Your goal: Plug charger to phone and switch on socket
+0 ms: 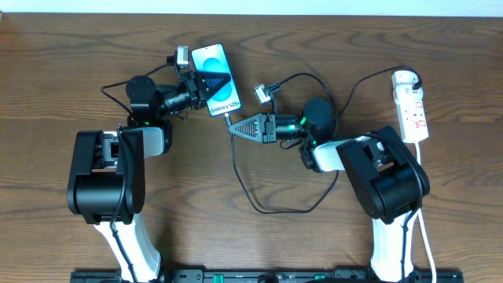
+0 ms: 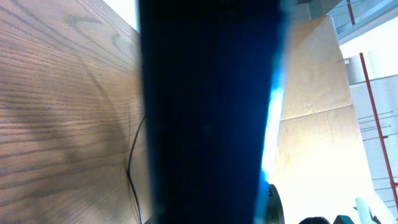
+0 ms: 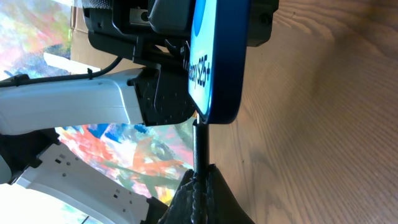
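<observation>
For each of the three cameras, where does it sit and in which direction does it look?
Overhead: above the table, facing straight down; left arm, right arm, phone and socket show.
Left wrist: on the left arm, facing the phone close up; no fingers of its own show.
Right wrist: on the right arm, facing along the right pincer, shut on the charger at the phone's edge.
All share the phone.

phone (image 1: 209, 61) light-blue/turquoise screen | charger (image 1: 237, 161) black | socket (image 1: 412, 110) white, red marks | table (image 1: 63, 63) brown woodgrain

Dark wood-grain table (image 1: 63, 236), tan cardboard panels (image 2: 317, 124) standing beyond it.
</observation>
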`<state>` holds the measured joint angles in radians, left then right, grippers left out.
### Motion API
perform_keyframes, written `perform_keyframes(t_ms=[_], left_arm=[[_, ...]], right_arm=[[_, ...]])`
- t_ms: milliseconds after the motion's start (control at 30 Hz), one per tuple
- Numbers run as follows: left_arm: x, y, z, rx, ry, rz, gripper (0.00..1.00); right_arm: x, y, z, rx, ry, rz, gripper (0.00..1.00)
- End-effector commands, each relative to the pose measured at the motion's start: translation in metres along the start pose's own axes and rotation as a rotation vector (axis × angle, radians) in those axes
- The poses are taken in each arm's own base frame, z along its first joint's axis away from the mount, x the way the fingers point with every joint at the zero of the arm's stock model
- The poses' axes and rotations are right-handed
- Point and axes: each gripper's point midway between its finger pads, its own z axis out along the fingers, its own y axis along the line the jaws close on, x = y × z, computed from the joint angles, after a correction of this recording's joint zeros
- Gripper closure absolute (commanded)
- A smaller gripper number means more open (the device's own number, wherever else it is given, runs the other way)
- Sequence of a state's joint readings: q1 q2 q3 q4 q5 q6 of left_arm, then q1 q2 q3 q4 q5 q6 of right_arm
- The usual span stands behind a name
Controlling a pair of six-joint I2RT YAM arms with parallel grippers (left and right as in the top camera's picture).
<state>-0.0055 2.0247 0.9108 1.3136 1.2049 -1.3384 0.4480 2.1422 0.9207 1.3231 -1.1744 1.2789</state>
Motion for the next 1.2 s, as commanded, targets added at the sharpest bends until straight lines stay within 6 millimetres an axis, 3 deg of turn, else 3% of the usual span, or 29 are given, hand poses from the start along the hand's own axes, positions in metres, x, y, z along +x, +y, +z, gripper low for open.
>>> perform_keyframes(t_ms=[0,1167], left_arm=[[-0.003,-0.011,0.001,0.020,0.014,0.055,0.93],[0.002,-0.011,0.001,0.024,0.040,0.058,0.93]], right_arm=[[-0.011,0.000,-0.001,0.007,-0.042,-0.007,0.99],[-0.035,0.003,-0.001,0.013,-0.146,0.007,0.99]])
